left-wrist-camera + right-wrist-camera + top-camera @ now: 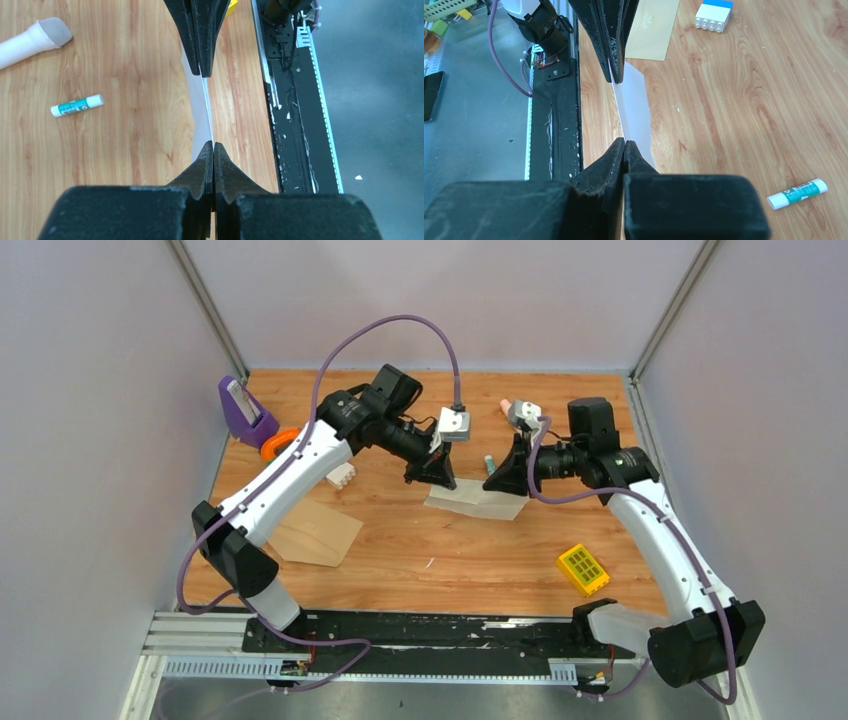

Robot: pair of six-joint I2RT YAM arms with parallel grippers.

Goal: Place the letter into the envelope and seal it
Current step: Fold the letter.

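Both sets of jaws are pinched shut on the letter (478,504) — left gripper (438,478) on its left end, right gripper (503,478) on its right. So its long axis runs side to side over the middle of the table (440,560). The envelope (315,533) lies flat, well off to the left.

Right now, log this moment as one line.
left pincer: shut on letter | right pincer: shut on letter | letter: held between both | envelope: flat on table, untouched | insertion: not yet done

Angled inward with both arms, elbows raised, wrists pitched down. Clamped tight with left gripper (441,480) on one edge of the letter (478,504), with right gripper (497,482) on opposite edge, tips facing.
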